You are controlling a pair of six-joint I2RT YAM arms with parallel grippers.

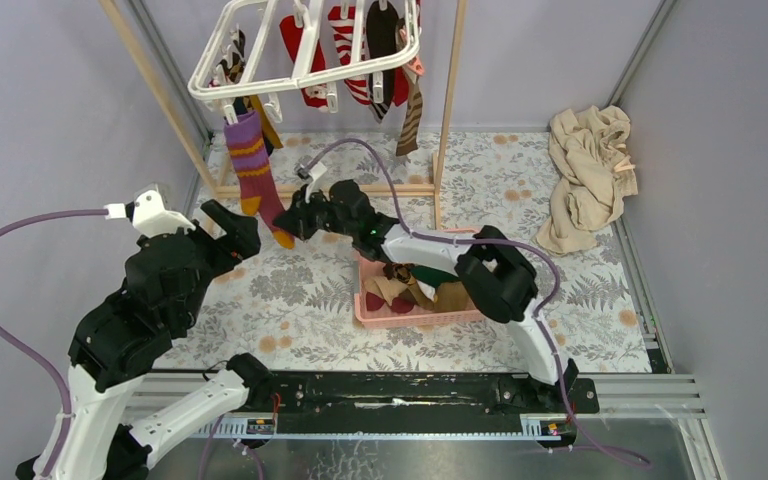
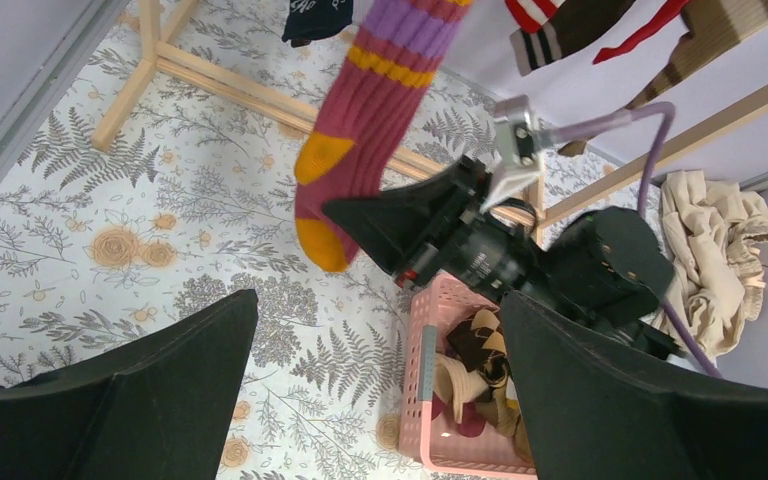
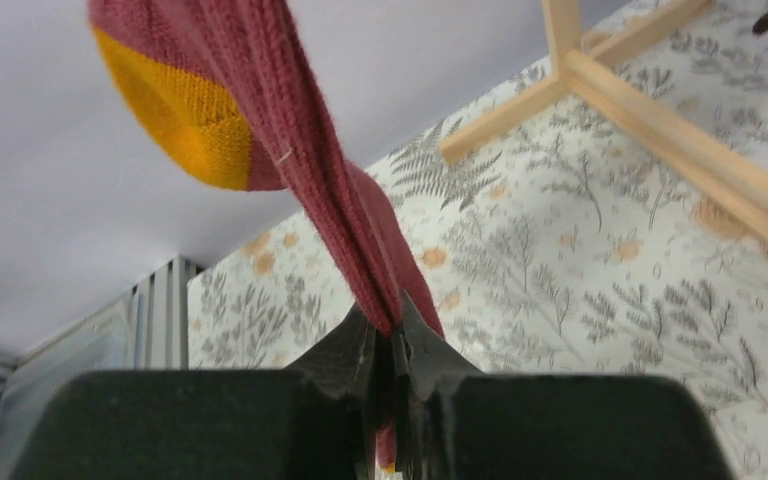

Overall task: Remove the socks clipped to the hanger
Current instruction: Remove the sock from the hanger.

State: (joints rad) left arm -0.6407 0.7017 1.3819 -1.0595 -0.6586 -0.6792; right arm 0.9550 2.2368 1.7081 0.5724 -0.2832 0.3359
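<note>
The white hanger (image 1: 305,60) hangs at the top, with several socks (image 1: 360,50) clipped along it. From its near left corner dangles a purple, maroon and yellow sock (image 1: 252,165), clipped at the top. My right gripper (image 1: 290,222) is shut on this sock's foot. In the right wrist view the maroon knit (image 3: 290,150) runs down between the pressed jaws of the right gripper (image 3: 390,325). My left gripper (image 1: 235,232) stands open just left of the sock, holding nothing. The left wrist view shows the sock (image 2: 370,110) above the wide-apart fingers of my left gripper (image 2: 378,300).
A pink basket (image 1: 370,310) with several socks in it sits under the right arm, also in the left wrist view (image 2: 422,400). The wooden pole frame (image 1: 447,110) carries the hanger. A crumpled beige cloth (image 1: 588,175) lies at the back right.
</note>
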